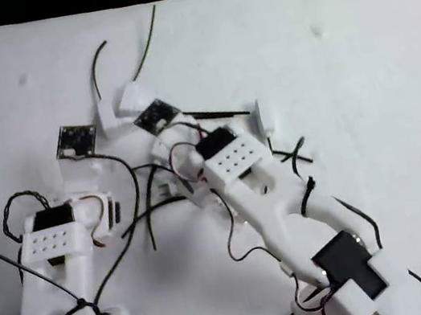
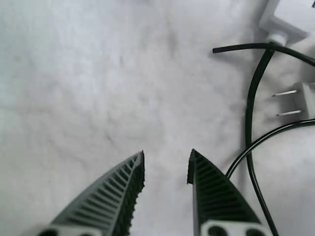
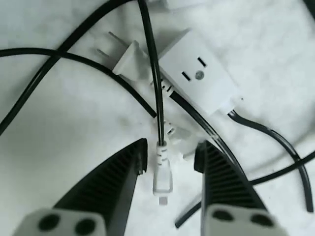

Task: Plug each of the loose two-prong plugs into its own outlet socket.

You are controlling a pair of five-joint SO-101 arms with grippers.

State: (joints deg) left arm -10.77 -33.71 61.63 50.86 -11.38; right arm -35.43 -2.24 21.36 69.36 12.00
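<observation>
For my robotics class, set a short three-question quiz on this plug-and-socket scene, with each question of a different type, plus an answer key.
1. True or false: the left pincer is shut on a two-prong plug.
2. What lies between the fingers of the open right pincer? A) a white cable end B) a screwdriver C) a coin
3. Fill in: in the right wrist view, the loose plug beside the outlet socket shows ___ prongs.
Key: 1 false, its fingers stand apart over bare table; 2 A; 3 two.
</observation>
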